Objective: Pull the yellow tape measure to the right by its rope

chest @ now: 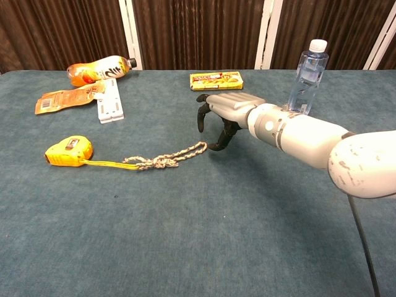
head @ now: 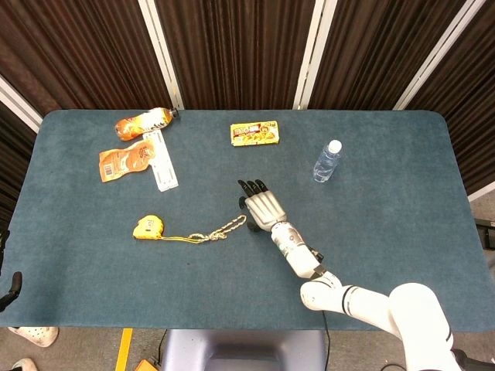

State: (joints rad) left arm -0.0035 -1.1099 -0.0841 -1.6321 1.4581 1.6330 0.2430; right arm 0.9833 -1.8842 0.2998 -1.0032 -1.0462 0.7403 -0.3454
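The yellow tape measure lies on the blue bench, in its left half and toward the near edge. Its yellow strap runs right from the case and joins a braided rope, which carries a knot near the strap and ends further right of the tape measure.

The right robot hand hovers just beside that free rope end, on the side away from the tape measure. Its dark fingers are spread and curl downward, and it holds nothing. In the chest view the thumb tip sits very close to the rope end; whether it touches cannot be told. The white forearm reaches back from the hand toward the near right of the bench.

Only a small dark sliver of the left robot hand shows, well left of the tape measure over the bench's left edge, too little to tell how its fingers lie.

Beyond the tape measure, toward the far edge, lie an orange packet, a white flat pack and an orange bottle on its side. Further right of the tape measure, a yellow snack box rests near the far edge, and a clear water bottle stands upright.
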